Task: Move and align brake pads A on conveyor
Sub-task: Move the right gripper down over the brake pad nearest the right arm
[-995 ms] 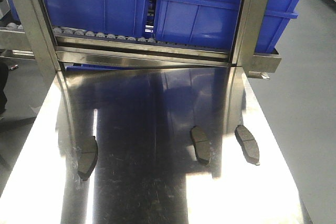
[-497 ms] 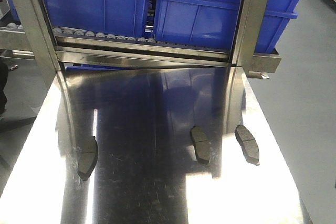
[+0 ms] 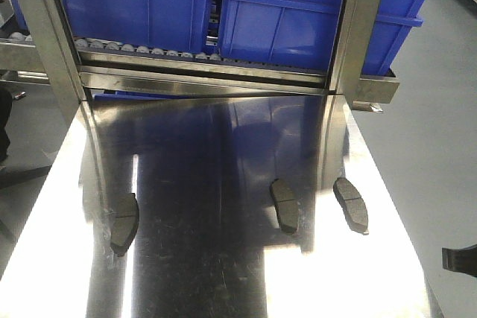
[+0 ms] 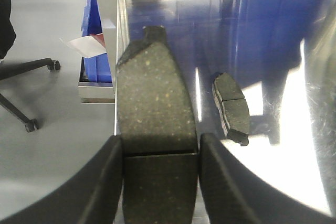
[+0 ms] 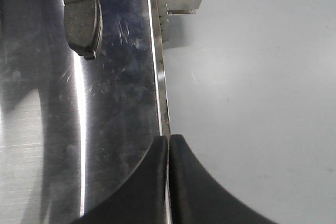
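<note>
We're gripping brake pad in left hand, long axis ahead, over bench edge | right hand closed, empty

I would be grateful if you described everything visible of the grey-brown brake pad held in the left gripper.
The grey-brown brake pad is an oblong, slightly curved slab with a rough, pale-speckled friction face, a thin groove across its width and a small tab at its far end. The left gripper is shut on it, black fingers pressing both long edges beside the groove. It hangs over the edge of the shiny steel table, well clear of it.
</note>
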{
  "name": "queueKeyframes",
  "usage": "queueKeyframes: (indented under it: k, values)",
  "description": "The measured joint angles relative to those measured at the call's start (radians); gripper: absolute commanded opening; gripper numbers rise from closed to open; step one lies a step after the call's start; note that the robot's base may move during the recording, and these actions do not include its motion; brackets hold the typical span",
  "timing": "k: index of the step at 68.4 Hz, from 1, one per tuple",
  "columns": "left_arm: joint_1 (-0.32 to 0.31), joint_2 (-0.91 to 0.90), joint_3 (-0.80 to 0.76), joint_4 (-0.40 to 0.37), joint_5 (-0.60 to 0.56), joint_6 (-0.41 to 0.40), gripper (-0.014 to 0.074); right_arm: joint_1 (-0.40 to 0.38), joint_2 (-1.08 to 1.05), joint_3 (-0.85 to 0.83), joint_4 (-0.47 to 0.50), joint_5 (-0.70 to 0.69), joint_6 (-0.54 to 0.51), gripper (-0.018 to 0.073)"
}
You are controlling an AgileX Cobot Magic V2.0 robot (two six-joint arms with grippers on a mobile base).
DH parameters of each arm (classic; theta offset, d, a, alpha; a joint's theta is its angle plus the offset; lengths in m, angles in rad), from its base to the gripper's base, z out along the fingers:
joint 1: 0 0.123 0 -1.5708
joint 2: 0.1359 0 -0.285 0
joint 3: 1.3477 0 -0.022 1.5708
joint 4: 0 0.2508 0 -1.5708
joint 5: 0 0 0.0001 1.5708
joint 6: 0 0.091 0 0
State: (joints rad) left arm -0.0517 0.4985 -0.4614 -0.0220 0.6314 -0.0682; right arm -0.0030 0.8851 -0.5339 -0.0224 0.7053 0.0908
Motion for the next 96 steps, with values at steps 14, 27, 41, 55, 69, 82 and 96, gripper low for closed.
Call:
queueKeyframes:
  k: [14,27,41,55,69,82,96]
  values:
    - [0.0,0.0,0.0,0.0,0.0,0.0,-0.0006,0.0,0.003,-0.003,0.0,0.009,0.0,0.013]
    - [0.0,0.0,0.0,0.0,0.0,0.0,-0.0006,0.0,0.003,-0.003,0.001,0.012,-0.021,0.034]
    - [0.0,0.0,0.0,0.0,0.0,0.0,-0.0006,0.0,0.003,-0.003,0.022,0.012,-0.066,0.046]
    - [0.0,0.0,0.0,0.0,0.0,0.0,-0.0006,0.0,0.039,-0.012,0.167,-0.008,-0.223,0.046]
    - [0.0,0.0,0.0,0.0,0.0,0.0,-0.0006,0.003,0.172,-0.1,0.251,-0.008,-0.32,0.046]
    - [0.0,0.0,0.0,0.0,0.0,0.0,-0.0006,0.117,0.319,-0.252,0.218,-0.012,-0.317,0.046]
    - [0.0,0.0,0.0,-0.001,0.0,0.0,-0.0006,0.159,0.516,-0.435,0.091,0.026,-0.161,0.046]
